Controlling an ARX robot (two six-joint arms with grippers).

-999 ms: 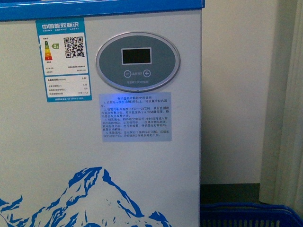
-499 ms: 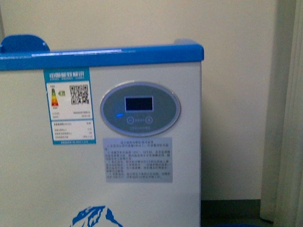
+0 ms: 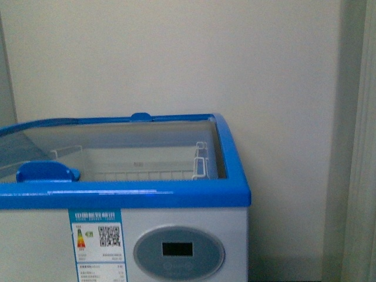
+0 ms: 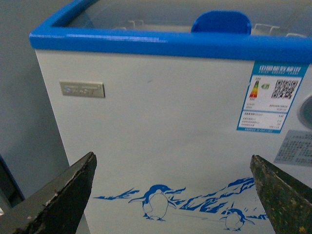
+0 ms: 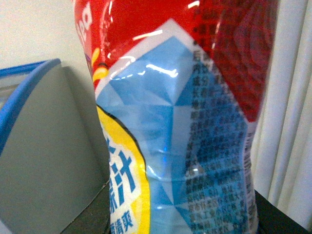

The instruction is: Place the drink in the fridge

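A plain cream wall (image 3: 176,53) filled the upper frame; a pale curtain (image 3: 359,147) ran down the right edge.

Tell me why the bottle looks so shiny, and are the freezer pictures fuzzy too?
Right wrist view: the drink bottle sits very close, so it fills the frame, with white glare streaks on its red label. Front view: the chest freezer looks soft, the small print on its sticker unreadable. Left wrist view: sharper, with a pale light streak along the freezer's blue rim.
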